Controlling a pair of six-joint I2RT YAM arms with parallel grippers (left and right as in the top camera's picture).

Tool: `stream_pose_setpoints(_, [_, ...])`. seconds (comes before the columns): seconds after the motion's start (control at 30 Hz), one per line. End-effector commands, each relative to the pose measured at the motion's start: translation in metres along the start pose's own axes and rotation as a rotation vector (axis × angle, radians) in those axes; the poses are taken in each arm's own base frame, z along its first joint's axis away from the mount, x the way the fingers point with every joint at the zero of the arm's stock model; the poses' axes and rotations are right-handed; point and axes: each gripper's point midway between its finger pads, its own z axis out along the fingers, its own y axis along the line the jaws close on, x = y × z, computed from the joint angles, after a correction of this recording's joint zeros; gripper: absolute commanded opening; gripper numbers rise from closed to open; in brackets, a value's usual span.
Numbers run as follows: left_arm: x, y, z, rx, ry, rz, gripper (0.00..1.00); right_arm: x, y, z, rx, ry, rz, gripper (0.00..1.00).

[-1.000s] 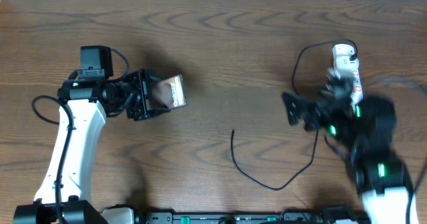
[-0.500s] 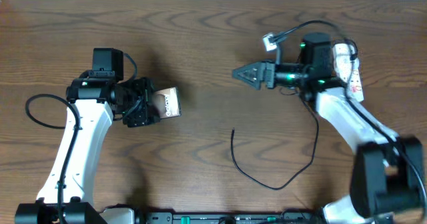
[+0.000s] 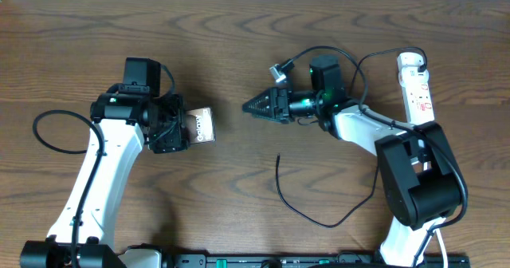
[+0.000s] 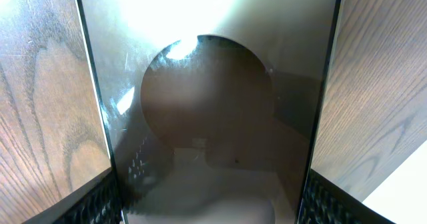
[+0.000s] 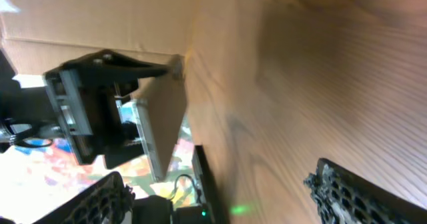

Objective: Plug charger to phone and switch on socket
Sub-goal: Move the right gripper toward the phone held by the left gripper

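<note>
Phone [image 3: 202,126] is clamped at one end in the left tool [image 3: 182,127], left of centre over the brown wooden surface [image 3: 239,29]. Its pale screen lettering is too small to read, and the left wrist view shows only glare. The right tool [image 3: 249,107] points at it from nearby, fingers spread wide and holding nothing. A black charger cable [image 3: 323,222] curls loose below that tool. The white power strip [image 3: 417,88] with red marks lies far right.
</note>
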Motion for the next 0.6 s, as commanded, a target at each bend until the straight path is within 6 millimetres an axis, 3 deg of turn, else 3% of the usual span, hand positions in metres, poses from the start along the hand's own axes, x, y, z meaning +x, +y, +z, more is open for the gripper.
stream_pose_setpoints(0.0, [-0.005, 0.0, -0.003, 0.013, -0.034, -0.013, 0.07, 0.003, 0.018, 0.009, -0.049, 0.033, 0.016, 0.86])
stream_pose_setpoints(0.57, [0.003, 0.002, -0.001, 0.008, -0.036, 0.018, 0.07, 0.038, 0.049, 0.059, -0.1, 0.131, -0.065, 0.86])
